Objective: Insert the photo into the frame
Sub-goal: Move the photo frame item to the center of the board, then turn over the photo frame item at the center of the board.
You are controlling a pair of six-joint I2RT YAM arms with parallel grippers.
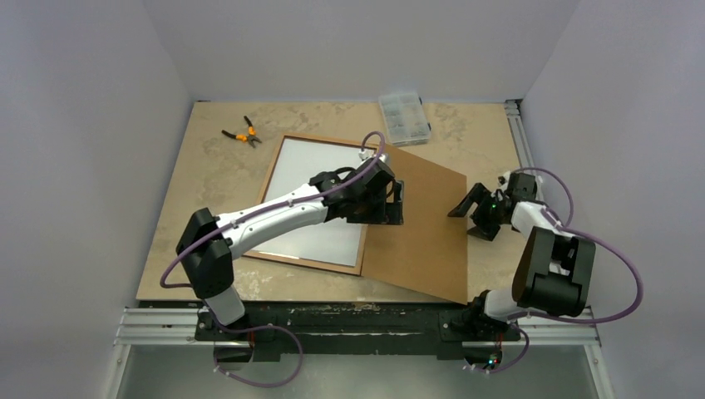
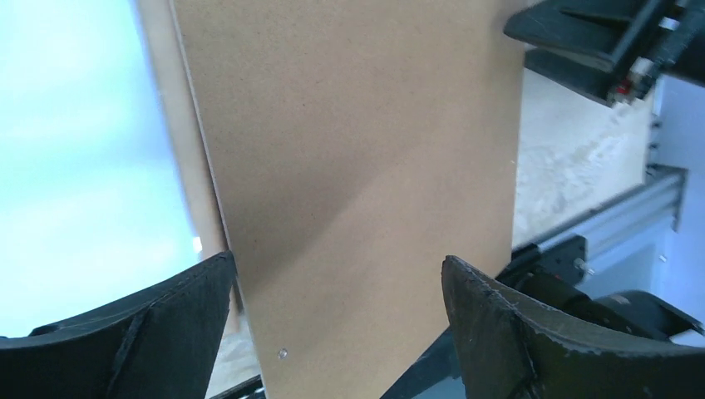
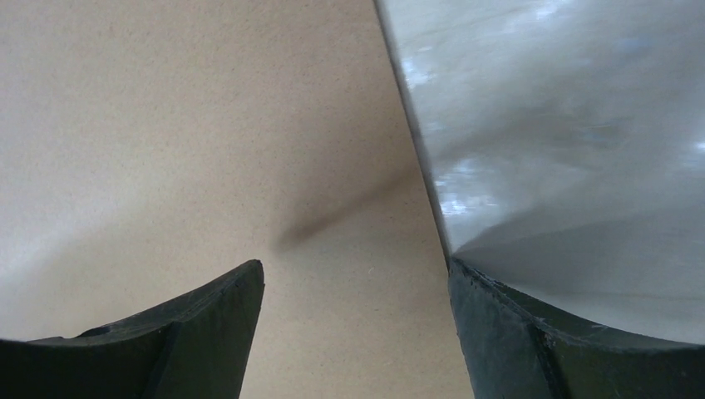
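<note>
Beige table [image 1: 208, 166]: frame [image 1: 268, 184] back-up, photo [image 1: 320, 191] prob. seated, white side showing. L gripper [image 1: 397, 204], R gripper [image 1: 470, 218] both spread, empty; board [image 1: 428, 241] beneath, not yet fitted.

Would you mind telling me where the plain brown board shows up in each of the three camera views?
Top external: the brown board lies right of centre on the table.
Left wrist: the board fills the middle, top to bottom.
Right wrist: the board covers the left and centre.
Shared landmark: the right hand, by the board's right edge in every view.
</note>
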